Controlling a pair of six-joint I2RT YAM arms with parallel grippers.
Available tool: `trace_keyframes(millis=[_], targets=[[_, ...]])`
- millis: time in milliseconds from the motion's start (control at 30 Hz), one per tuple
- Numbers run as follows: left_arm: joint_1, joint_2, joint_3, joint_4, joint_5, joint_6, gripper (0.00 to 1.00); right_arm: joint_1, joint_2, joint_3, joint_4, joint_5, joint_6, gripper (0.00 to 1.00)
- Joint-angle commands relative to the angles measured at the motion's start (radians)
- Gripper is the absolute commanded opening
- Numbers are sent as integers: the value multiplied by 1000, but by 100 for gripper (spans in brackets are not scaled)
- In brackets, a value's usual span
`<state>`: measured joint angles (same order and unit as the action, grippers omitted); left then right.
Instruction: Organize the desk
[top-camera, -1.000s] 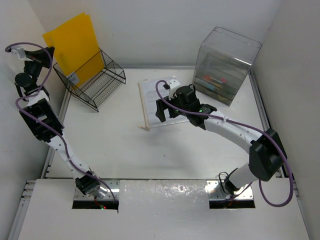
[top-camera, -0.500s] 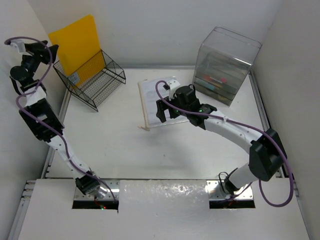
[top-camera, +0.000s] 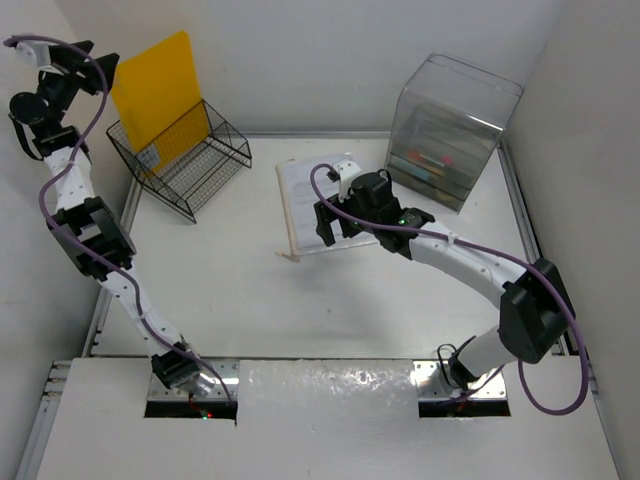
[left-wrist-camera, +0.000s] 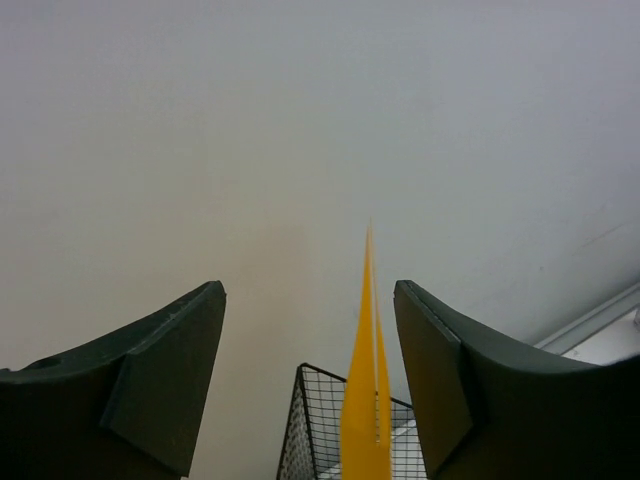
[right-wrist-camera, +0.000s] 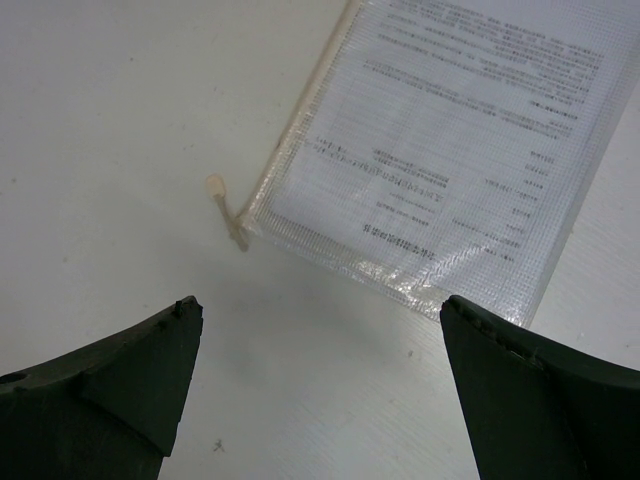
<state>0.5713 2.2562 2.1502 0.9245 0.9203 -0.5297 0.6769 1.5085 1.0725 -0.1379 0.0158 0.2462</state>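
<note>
Overhead, the white desk (top-camera: 260, 300) fills the middle of the scene, edged by thin metal rails, with both arm bases at its near edge. The left gripper (left-wrist-camera: 308, 290) is raised high at the far left corner. Its jaws stand apart and hold nothing; in its wrist view the yellow folder (top-camera: 155, 85) shows edge-on in the gap, clear of both.

That folder stands upright in the black wire rack (top-camera: 190, 160), at the far left of the desk.

The right gripper (right-wrist-camera: 318, 300) hangs over the middle of the desk with its jaws wide open and empty. Just beyond them lies a clear pouch (right-wrist-camera: 450, 150) with a printed sheet inside, flat on the desk; a small beige pull tab (right-wrist-camera: 215, 187) sticks out at its corner.

A clear plastic drawer box (top-camera: 450, 130) sits at the far right corner, well apart from both grippers.
</note>
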Motion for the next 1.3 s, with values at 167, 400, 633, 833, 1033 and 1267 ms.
trace_keyframes(millis=[167, 400, 633, 833, 1033, 1267], targets=[[-33, 6, 51, -200, 67, 118, 71, 6, -62, 7, 18, 27, -21, 99], [-48, -10, 45, -363, 40, 280, 37, 6, -54, 4, 20, 23, -19, 99], [-50, -24, 37, -368, 77, 292, 0, 6, -73, -6, 24, 32, -18, 99], [-36, -93, -128, -117, 37, 234, 0, 6, -76, -8, 24, 30, -19, 99], [-8, -83, -171, 157, -72, 13, 0, 6, -82, -14, 26, 32, -19, 99], [16, -11, -121, 268, -97, -153, 0, 6, -94, -16, 21, 36, -25, 99]])
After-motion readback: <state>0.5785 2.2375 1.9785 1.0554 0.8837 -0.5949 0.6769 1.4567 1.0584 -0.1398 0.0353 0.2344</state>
